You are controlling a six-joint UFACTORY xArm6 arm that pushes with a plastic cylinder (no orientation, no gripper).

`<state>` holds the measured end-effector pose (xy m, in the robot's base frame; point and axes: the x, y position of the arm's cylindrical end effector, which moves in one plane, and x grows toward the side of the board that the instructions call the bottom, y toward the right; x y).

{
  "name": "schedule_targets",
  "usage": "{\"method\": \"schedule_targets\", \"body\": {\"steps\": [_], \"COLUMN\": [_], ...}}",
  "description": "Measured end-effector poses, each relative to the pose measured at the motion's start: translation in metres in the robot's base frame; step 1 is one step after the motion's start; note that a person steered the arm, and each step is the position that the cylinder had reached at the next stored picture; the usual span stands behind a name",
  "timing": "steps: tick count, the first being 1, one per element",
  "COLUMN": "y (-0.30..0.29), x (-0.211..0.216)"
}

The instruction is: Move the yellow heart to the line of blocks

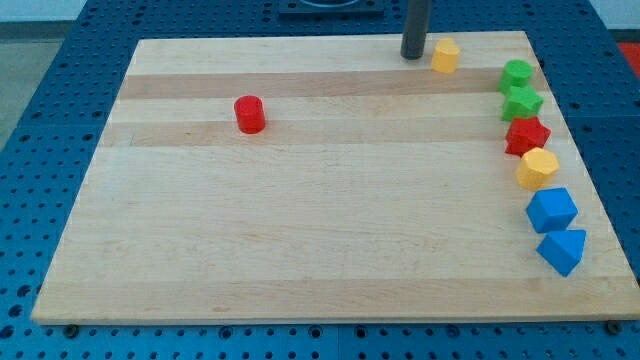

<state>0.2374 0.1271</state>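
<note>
The yellow heart point(445, 55) lies near the board's top edge, right of centre. My tip point(413, 55) stands just to its left, close beside it; I cannot tell if they touch. Along the view's right edge a curved line of blocks runs downward: a green block point(517, 74), a green star point(522, 102), a red star point(527, 136), a yellow hexagon point(537, 168), a blue cube point(552, 210) and a blue triangle point(562, 250). The heart is left of and slightly above the line's top end.
A red cylinder point(249, 114) stands alone in the upper left part of the wooden board point(300, 230). The board lies on a blue perforated table.
</note>
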Motion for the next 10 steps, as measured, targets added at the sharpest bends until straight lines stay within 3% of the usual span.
{"method": "schedule_targets", "body": {"steps": [5, 8, 10], "y": [0.082, 0.026, 0.026], "x": [0.006, 0.025, 0.048]}}
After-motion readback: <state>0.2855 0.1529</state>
